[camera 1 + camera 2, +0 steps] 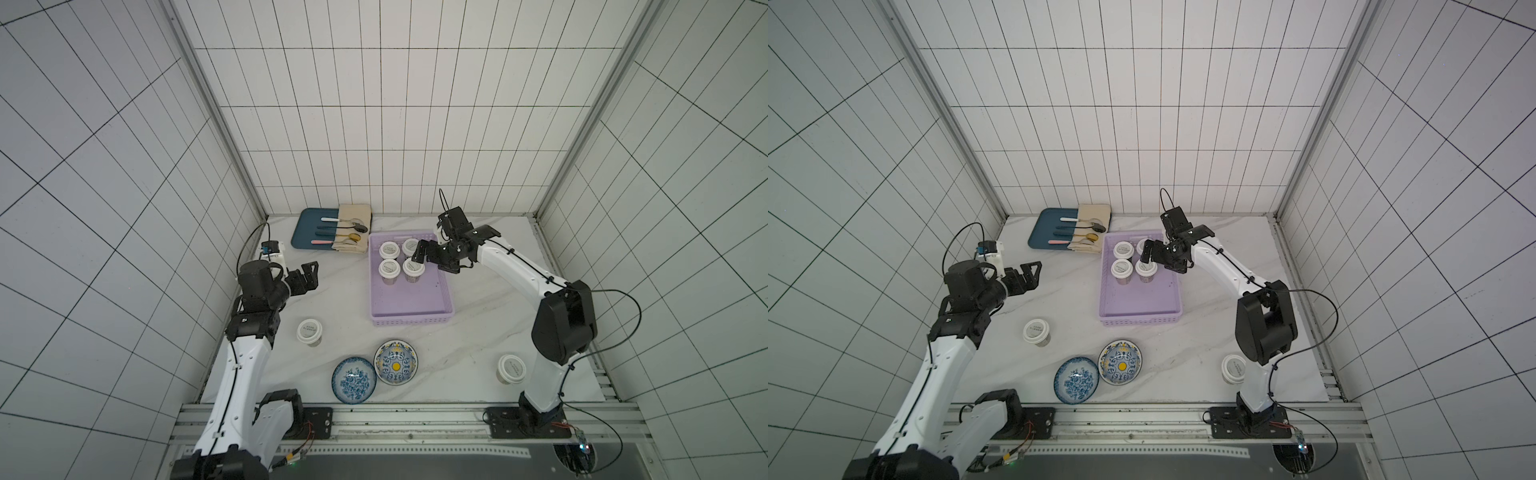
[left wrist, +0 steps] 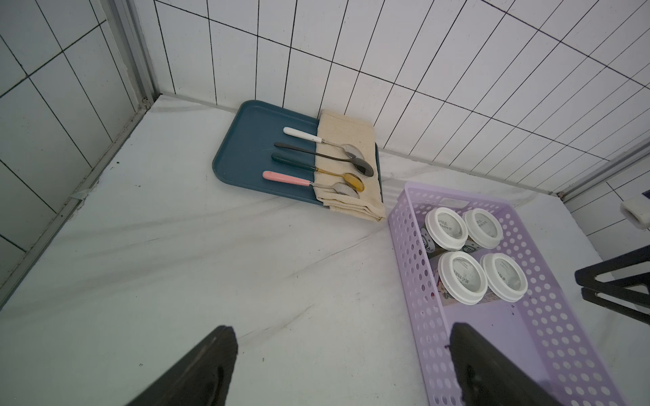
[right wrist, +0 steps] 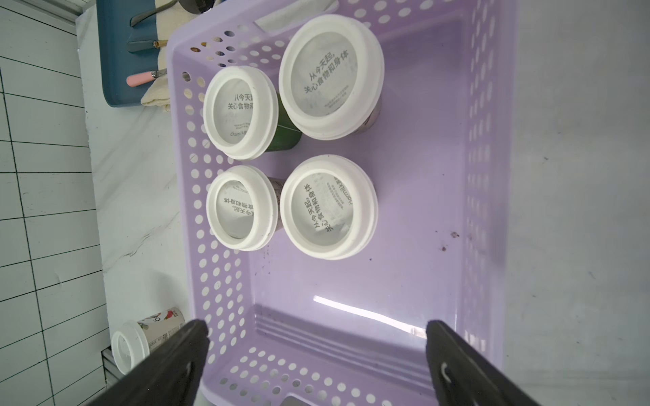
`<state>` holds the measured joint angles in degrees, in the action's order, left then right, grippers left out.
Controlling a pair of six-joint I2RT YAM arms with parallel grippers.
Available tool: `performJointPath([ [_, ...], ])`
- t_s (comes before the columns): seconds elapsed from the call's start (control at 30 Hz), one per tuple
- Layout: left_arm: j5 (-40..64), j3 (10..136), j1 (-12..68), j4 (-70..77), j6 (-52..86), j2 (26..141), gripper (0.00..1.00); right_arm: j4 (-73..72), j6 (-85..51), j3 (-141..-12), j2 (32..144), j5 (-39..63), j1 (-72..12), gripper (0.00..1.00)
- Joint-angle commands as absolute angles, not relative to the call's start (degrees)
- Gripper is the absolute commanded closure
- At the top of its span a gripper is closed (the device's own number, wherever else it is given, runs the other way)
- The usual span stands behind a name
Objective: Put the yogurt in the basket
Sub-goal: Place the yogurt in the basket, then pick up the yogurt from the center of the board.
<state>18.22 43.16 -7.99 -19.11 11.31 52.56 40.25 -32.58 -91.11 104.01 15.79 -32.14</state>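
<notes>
While both pincers hang released with nothing between their jaws, we start from the white marbled table that carries everything. Directly beneath the right pincer lies the lilac basket. That pincer's fingers are spread wide above the basket's bare half.

Ahead of the left pincer, well apart from it and against the back wall, we see a dark blue tray. The basket lies off to that pincer's side, toward the right arm, and the pincer does not touch it. A folded beige cloth covers the tray end nearest the basket.

Well behind both pincers, between the two arm bases, a blue-and-white bowl and a yellow-centred bowl sit side by side, rims meeting or nearly so.

Four yogurt cups stand lids up in a two-by-two block in the basket end ahead of the right pincer's fingertips. In both top views one finger crosses the nearest lid, yet the wrist view shows the cups clear of both fingers. A fifth cup stands on the table behind the left pincer, just beside that arm. A sixth cup stands far behind the right pincer, next to that arm's lower link.

Four spoons lie side by side ahead of the left pincer, handles on the tray, bowls on the cloth.
</notes>
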Motion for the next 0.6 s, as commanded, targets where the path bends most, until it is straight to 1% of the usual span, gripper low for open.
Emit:
performJointPath([
  [0.0, 18.5, 43.4, -8.4, -18.8, 10.6, 52.8, 0.02, 41.7, -30.3, -88.4, 99.7, 13.1, -30.4, 0.01],
  [0.33, 18.5, 43.1, -8.8, -18.5, 10.5, 53.2, 0.02, 44.5, -26.1, -80.0, 87.6, 9.7, -24.1, 0.01],
  [0.57, 18.5, 43.2, -9.1, -18.7, 10.5, 53.6, 0.02, 46.7, -21.7, -77.2, 80.6, 6.5, -19.8, 0.01],
])
